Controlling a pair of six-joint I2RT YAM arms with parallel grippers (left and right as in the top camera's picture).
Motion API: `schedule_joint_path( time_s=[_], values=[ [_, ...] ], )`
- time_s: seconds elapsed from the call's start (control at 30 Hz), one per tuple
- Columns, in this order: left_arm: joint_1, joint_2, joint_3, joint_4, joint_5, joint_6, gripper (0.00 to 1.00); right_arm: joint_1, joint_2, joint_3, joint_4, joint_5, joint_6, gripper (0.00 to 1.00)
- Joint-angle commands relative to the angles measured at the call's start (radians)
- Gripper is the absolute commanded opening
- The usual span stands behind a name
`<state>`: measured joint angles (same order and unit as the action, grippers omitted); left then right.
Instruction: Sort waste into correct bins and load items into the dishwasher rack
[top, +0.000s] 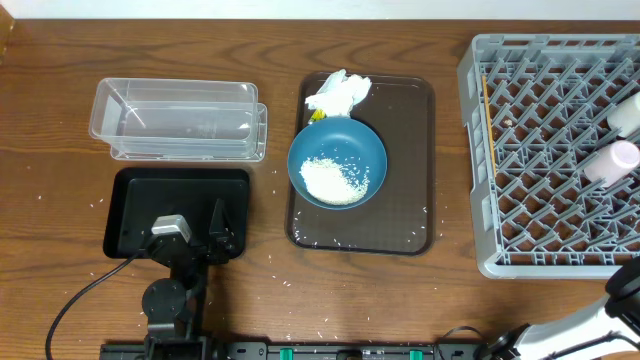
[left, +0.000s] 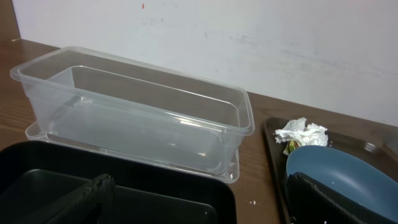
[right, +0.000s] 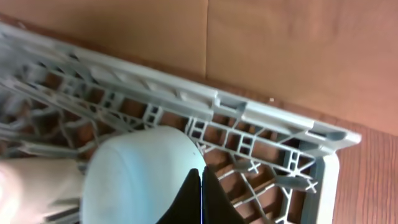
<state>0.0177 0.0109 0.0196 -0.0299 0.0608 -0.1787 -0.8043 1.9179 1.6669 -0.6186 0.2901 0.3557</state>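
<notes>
The dark-blue bowl with white rice sits on the brown serving tray, and also shows in the left wrist view. The crumpled napkin and the yellow wrapper scrap lie behind it. My left gripper is open and empty over the black tray, in front of the clear container. The grey rack holds the white cup, the pink cup and the chopsticks. My right gripper is shut and empty over the rack.
The brown serving tray lies between the bins and the rack. Loose rice grains dot the table and the tray. The right arm comes in at the bottom right corner. A cable runs from the left arm's wrist.
</notes>
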Motion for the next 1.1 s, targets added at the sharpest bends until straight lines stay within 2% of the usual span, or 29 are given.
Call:
schedule_joint_path(
  time_s=[0.0, 0.3, 1.07],
  values=[
    [0.000, -0.007, -0.016, -0.037, 0.002, 0.014, 0.91, -0.011, 0.030, 0.006, -0.014, 0.024, 0.008, 0.01],
    [0.000, -0.007, -0.016, -0.037, 0.002, 0.014, 0.91, -0.011, 0.031, 0.006, -0.059, 0.011, 0.010, 0.01],
    [0.000, -0.007, -0.016, -0.037, 0.002, 0.014, 0.91, -0.011, -0.007, 0.008, -0.150, -0.279, 0.061, 0.01]
  ],
)
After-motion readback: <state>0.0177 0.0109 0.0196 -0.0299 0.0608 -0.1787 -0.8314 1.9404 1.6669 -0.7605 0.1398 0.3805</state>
